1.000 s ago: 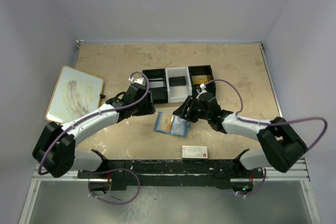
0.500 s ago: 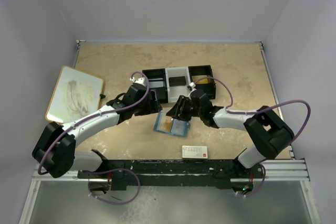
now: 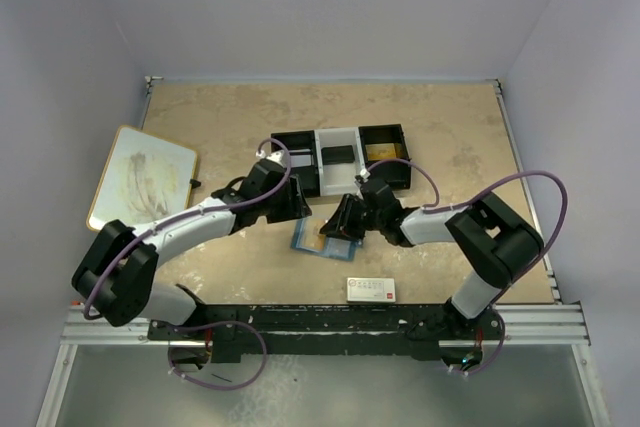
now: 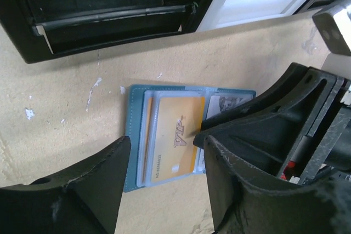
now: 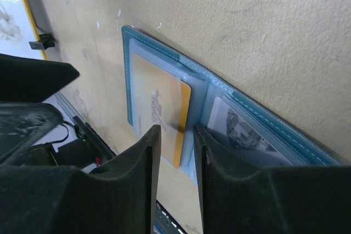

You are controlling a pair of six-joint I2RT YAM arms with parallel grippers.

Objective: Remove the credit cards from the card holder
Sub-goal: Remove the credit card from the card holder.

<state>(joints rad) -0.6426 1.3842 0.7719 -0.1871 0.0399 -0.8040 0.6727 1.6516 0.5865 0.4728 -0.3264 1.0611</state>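
Small blue bifold card holder (image 4: pixel 134 135) lies open on the beige surface (image 4: pixel 66 113), right under my wide-spread left claw (image 4: pixel 164 157). Right claw (image 5: pixel 176 135) shows just a narrow slit at the gold-yellow plastic card (image 5: pixel 156 102)'s edge, can't tell if it's gripping. Pale grey-white card (image 5: pixel 241 130) sits pocketed just beside.

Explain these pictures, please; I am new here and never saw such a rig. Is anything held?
Two robot arms are bolted at a table's near edge. The wide picture looks down from above; the close-ups come from cameras on the wrists. On the table lie an open blue card holder with a gold card and a grey card in its pockets, a compartment tray, a white box and a board. The left gripper and right gripper are open above the holder; neither seems to hold anything.
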